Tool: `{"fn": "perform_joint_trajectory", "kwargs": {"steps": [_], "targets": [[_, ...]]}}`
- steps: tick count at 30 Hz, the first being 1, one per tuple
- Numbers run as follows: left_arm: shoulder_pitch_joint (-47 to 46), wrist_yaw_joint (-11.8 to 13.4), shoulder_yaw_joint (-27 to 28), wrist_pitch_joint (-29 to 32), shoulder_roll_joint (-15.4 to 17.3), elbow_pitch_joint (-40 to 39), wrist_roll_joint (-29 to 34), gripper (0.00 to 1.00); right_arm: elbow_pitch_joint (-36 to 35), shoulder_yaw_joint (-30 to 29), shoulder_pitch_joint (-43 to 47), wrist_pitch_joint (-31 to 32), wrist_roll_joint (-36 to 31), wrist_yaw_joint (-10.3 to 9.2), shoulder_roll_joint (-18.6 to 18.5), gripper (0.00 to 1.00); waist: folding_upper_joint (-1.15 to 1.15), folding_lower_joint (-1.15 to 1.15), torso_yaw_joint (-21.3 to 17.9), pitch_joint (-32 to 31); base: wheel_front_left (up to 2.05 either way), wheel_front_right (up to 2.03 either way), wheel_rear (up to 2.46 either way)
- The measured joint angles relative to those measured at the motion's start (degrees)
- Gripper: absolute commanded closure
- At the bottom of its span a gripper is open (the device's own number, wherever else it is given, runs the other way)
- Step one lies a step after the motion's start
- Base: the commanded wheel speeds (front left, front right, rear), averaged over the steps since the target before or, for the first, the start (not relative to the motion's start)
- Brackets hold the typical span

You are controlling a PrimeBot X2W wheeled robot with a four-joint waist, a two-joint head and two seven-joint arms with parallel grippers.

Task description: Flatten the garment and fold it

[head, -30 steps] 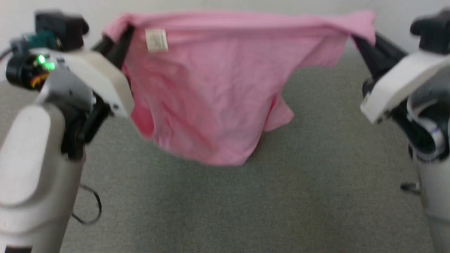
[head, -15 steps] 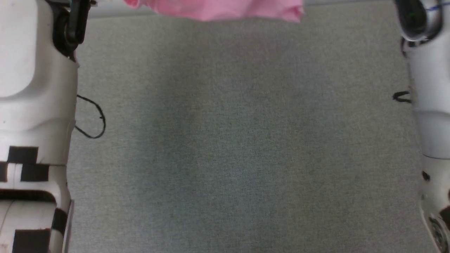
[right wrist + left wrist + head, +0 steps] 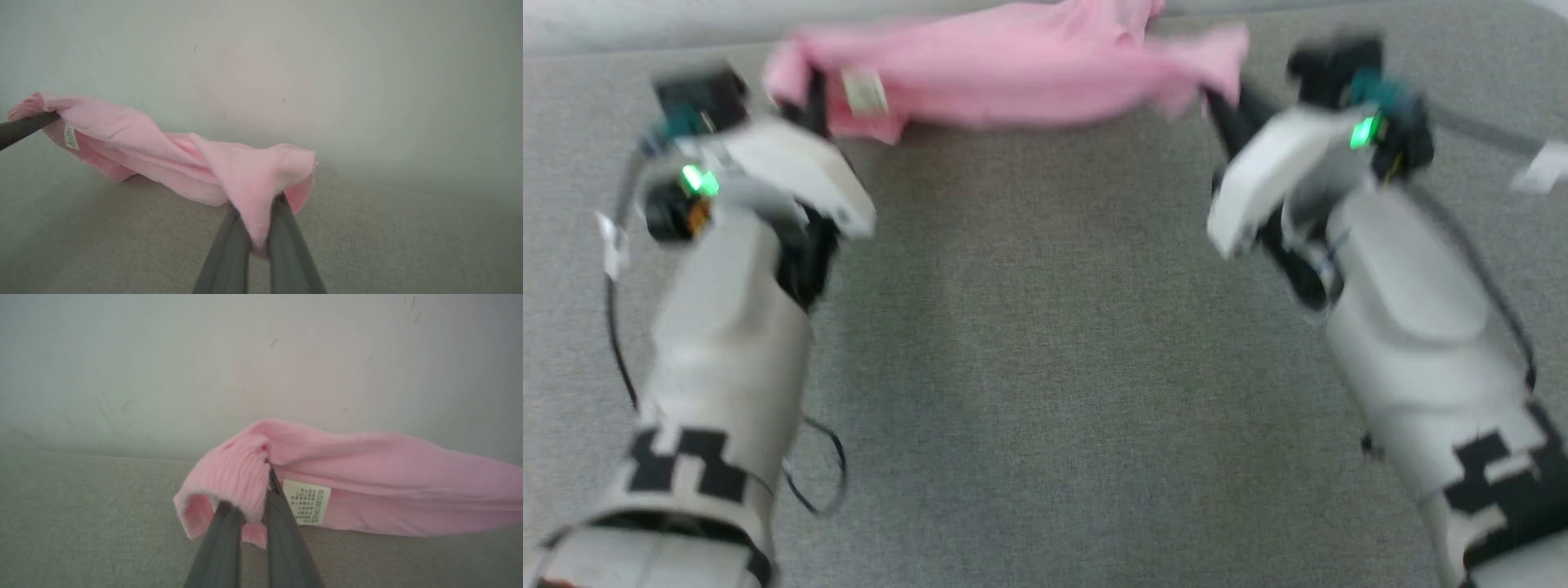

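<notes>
Garment point(image 3: 1029, 77) pink, bunched, stretched horiz.

Grey fabric-covered table top point(image 3: 1045, 367), fine weave; pale wall point(image 3: 245, 355) behind, w/ faint scuff marks.

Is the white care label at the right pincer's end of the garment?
No, the care label hangs right beside the left pincer, which pinches the ribbed hem of the garment.
</notes>
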Motion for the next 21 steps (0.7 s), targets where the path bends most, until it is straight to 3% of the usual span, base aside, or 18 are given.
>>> {"fn": "perform_joint_trajectory", "kwargs": {"steps": [6,12,18,21], "targets": [[10.9,-1.5,-0.5,-1.4,-1.5,0.2,-0.9,1.0,-3.4,5.9,11.8,-3.1,3.6,-0.01,-2.9,1.0,0.0,0.0,0.8,-3.7,0.0,0.0,0.0],[25.4,-2.3,-2.0,-1.6,-1.7,-7.6,-0.9,1.0,-15.3,7.4,25.2,-2.6,4.3,-0.01,-8.7,1.0,0.0,-0.01,0.9,-8.8,0.0,0.0,0.0],[41.1,-1.9,-2.0,7.3,2.4,-26.2,-3.5,1.0,-34.6,4.8,38.9,7.7,-1.5,0.0,-15.0,1.0,0.0,-0.02,0.5,-13.7,0.0,0.0,0.0],[49.7,1.5,-1.6,14.0,5.6,-39.3,-4.2,1.0,-44.8,1.6,47.4,14.0,-3.3,0.01,-15.4,1.0,0.0,-0.02,0.1,-15.6,0.0,0.0,0.0]]}}
